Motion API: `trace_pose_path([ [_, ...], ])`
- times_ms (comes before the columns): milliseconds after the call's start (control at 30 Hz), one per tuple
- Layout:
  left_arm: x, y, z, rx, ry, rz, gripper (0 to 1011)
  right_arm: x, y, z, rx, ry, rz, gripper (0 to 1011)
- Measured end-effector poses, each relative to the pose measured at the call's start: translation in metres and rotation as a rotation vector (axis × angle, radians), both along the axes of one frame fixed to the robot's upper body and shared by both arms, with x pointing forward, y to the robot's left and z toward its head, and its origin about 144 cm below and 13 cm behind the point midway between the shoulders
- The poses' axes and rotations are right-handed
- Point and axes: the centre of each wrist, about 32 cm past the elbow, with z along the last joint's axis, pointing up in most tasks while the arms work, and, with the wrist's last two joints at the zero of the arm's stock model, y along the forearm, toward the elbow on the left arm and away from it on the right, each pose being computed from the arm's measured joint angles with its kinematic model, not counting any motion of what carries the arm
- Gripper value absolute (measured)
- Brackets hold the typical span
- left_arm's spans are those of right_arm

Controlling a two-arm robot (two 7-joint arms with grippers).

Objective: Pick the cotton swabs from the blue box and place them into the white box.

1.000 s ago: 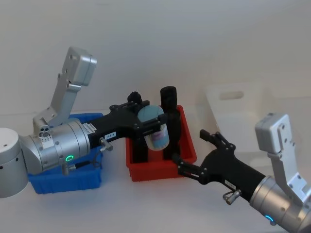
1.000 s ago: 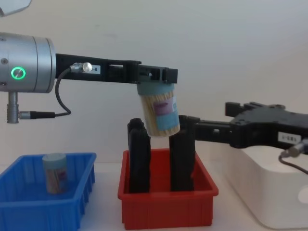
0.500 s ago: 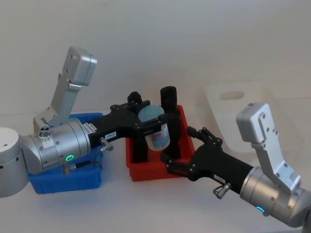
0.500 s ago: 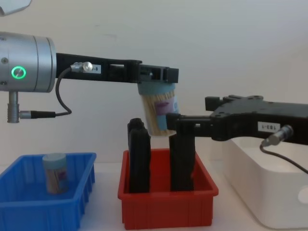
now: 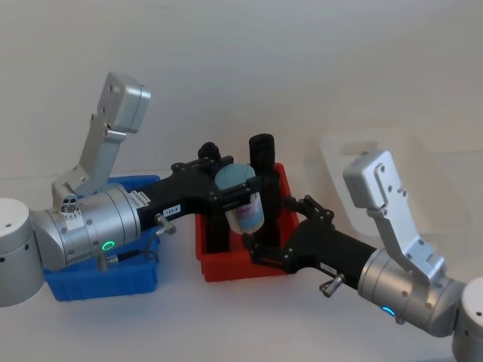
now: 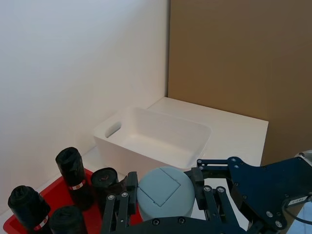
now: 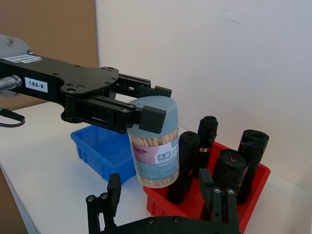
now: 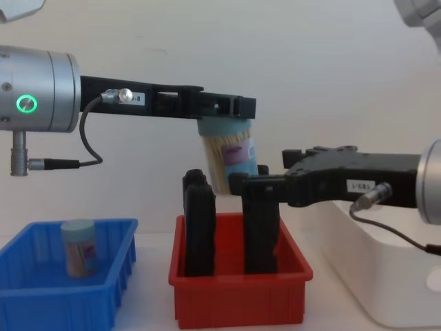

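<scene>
A white desk (image 5: 226, 324) runs up against a plain white wall. Nearest, toward the desk's left front, sits the blue box (image 8: 41, 303), low and ribbed. One jar of cotton swabs (image 8: 79, 247) stands upright inside it, clear-walled with a pale blue-grey lid.

Beside it, at the middle of the desk, the red bin (image 8: 238, 300) holds tall black blocks (image 8: 198, 224) standing on end.

The right gripper (image 5: 279, 230) reaches in from the right over the bin's front right corner. Its fingers (image 7: 114, 190) are spread wide on either side of the lower end of a second jar, and I cannot tell whether they touch it.

That held jar (image 8: 231, 162) hangs above the red bin, slightly tilted and packed with tan sticks behind a bluish-pink label. The left gripper (image 5: 235, 190) is clamped across its lid, its arm stretched out from over the blue box.

Farthest back, toward the desk's right side by the wall, the white box (image 6: 151, 141) stands with its oval handle hole showing.
</scene>
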Motion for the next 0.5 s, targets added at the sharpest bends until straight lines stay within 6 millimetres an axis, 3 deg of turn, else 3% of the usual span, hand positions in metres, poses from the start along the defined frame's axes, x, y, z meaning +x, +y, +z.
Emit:
trace_pose_path([
  [500,0.000,0.000,0.000,0.000,0.000,0.000,670,0.018,0.017,-0.002,-0.002,0.007,0.028,1002],
])
